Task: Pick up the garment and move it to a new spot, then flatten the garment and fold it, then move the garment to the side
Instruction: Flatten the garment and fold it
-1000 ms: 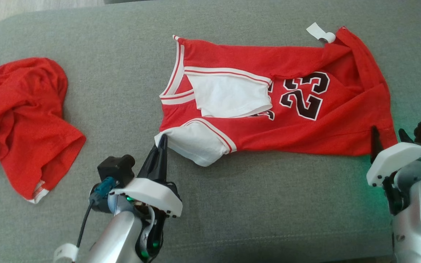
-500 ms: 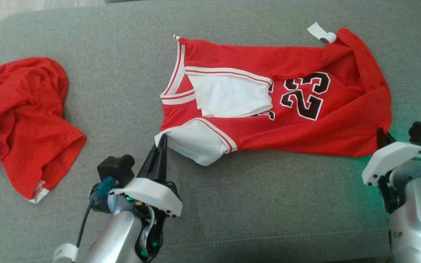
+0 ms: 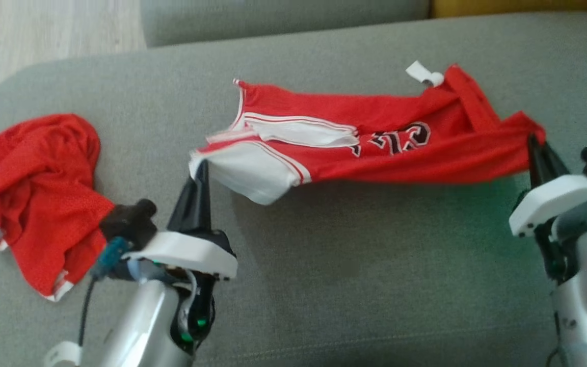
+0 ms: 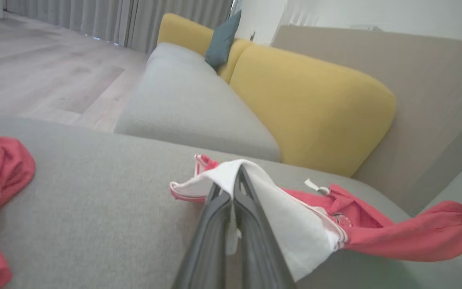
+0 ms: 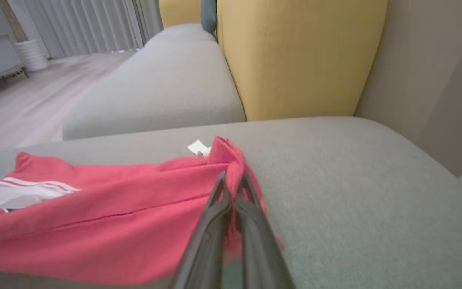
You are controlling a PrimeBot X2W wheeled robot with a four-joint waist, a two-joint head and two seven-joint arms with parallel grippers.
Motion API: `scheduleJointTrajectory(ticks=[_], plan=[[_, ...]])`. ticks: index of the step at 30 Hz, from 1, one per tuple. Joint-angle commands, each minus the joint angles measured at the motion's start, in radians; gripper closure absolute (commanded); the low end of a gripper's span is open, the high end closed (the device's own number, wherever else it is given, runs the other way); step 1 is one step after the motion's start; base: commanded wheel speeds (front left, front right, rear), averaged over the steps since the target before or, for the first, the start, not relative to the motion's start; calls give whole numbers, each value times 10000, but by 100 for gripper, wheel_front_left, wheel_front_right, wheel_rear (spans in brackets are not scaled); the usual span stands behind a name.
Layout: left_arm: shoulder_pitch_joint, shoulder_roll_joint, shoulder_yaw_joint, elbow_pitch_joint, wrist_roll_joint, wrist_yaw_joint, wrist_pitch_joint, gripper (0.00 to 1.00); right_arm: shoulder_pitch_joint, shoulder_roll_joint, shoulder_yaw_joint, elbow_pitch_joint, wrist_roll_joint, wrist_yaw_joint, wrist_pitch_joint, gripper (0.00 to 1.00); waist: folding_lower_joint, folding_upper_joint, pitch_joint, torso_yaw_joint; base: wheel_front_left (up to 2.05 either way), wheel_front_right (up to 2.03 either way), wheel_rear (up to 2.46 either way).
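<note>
While jersey (image 3: pixel 416 163) hangs above couch (image 3: pixel 349 285), left gripper (image 3: pixel 201 169), right gripper (image 3: pixel 532 141) clamp its corners.

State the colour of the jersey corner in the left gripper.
White jersey corner, red-trimmed; best in left wrist view.

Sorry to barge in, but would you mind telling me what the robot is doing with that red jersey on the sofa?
The robot holds the red jersey stretched between both arms. The left pincer is shut on its white-trimmed shoulder end and the right pincer is shut on the hem corner. The near edge is raised off the grey cushion, while the far edge appears to rest on it. A crumpled red garment lies apart, on the robot's left.
</note>
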Motion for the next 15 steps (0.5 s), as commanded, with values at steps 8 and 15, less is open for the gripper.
scheduleJointTrajectory(ticks=[8,15], plan=[[-844,53,1056,-1755,-39,-9,-112,100,-354,-608,907,-2645,969,-7,114,100,0,0,-870,-116,0,0,0],[-2559,99,1774,-3166,-594,116,358,100,-1445,-708,1284,-3978,1635,-7,-100,100,0,0,-1128,-182,0,0,0]])
